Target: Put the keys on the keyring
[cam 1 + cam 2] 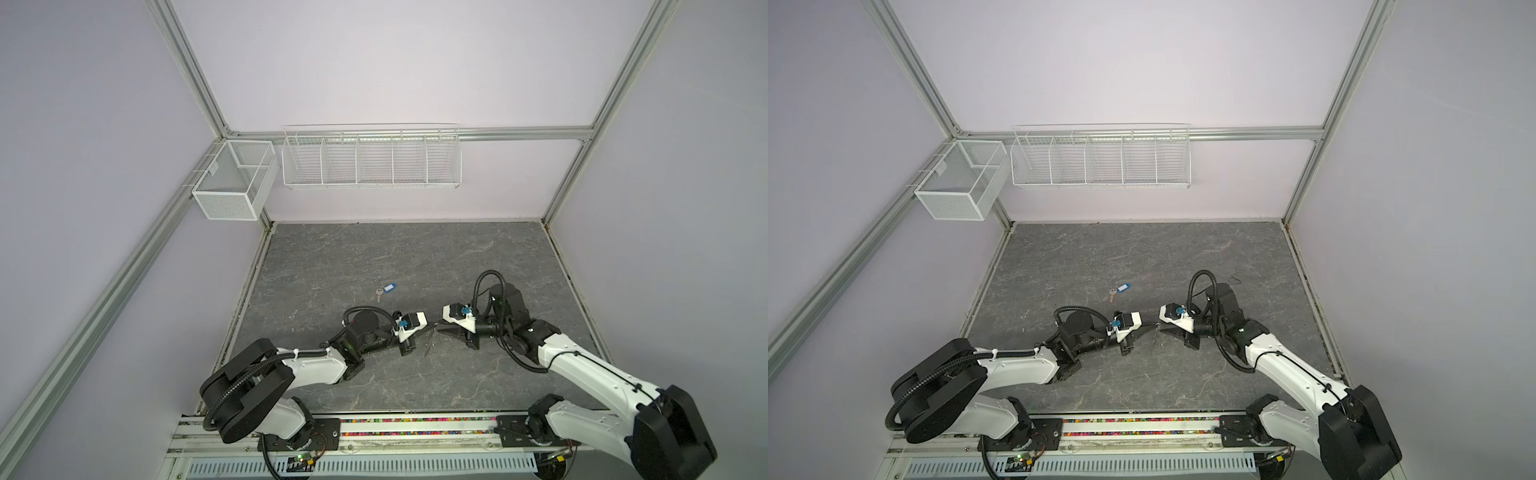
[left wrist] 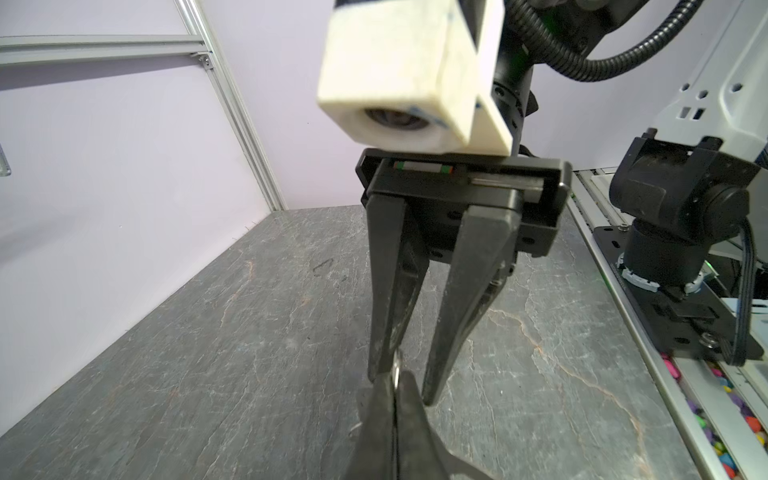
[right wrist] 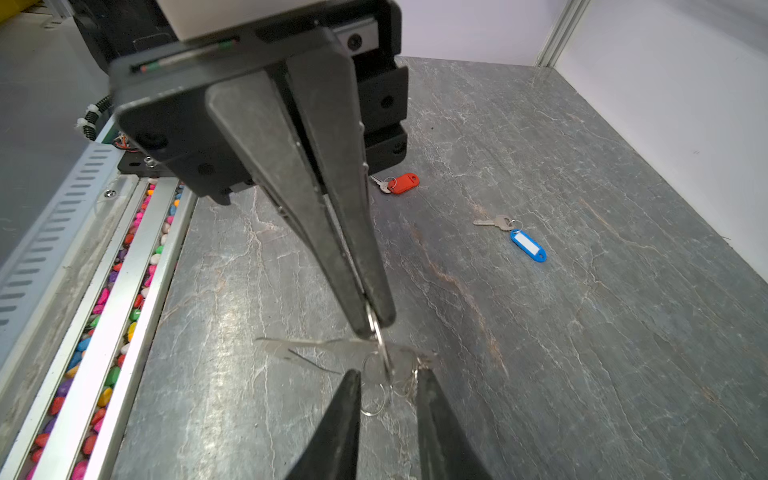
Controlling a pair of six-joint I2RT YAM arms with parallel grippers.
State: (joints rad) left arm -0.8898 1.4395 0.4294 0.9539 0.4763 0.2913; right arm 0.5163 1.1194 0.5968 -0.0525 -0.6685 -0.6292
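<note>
- L tool [image 3: 374, 321] clenched on a ring [image 3: 379, 332] of the keyring [image 3: 316, 348], holder dangling
- R tool [image 3: 388, 372] jaws apart by that ring; close sq, pry gently
- blue-tag key [image 3: 528, 245], red-tag key [image 3: 403, 183] lie loose on worktop [image 3: 582, 332]

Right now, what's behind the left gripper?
In the right wrist view, the orange-red key lies behind the left gripper: tag and ring show, blade mostly covered.

I can read no text, brand, number or sign anywhere from here. The white label window on the blue key tag [image 3: 528, 246] looks blank, and the orange-red key tag [image 3: 405, 183] shows no lettering.
</note>
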